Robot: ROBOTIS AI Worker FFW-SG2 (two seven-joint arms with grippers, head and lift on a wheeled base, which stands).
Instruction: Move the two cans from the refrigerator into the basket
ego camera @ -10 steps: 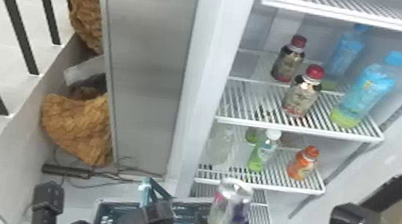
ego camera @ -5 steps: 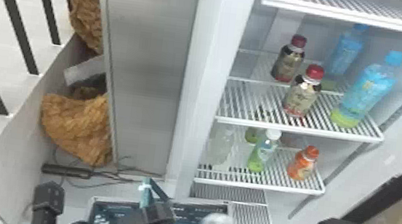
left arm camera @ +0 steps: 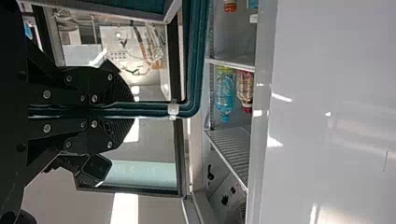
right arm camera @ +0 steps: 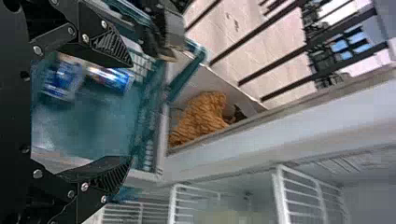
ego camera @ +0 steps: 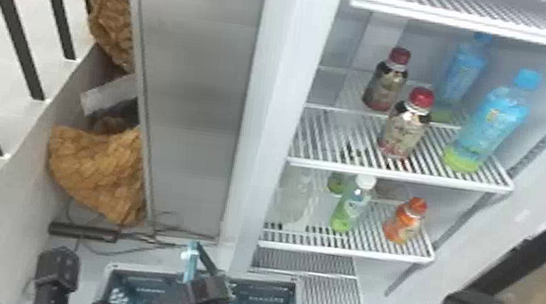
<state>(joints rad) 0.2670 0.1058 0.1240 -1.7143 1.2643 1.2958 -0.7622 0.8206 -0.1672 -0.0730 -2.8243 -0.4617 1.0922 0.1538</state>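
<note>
Since 0.5 s ago the right gripper (right arm camera: 130, 112) has let go of its load; its fingers are now spread wide and empty above the basket (ego camera: 264, 293). The refrigerator (ego camera: 277, 115) stands open beside that basket, probably to keep the transfer short. The left gripper (left arm camera: 132, 110) pinches the basket's raised handle (left arm camera: 152, 109), likely steadying it, with that arm low in front. Both cans (right arm camera: 63, 80) (right arm camera: 111, 78) are inside the basket, near each other, so the 2-can job looks essentially done.
</note>
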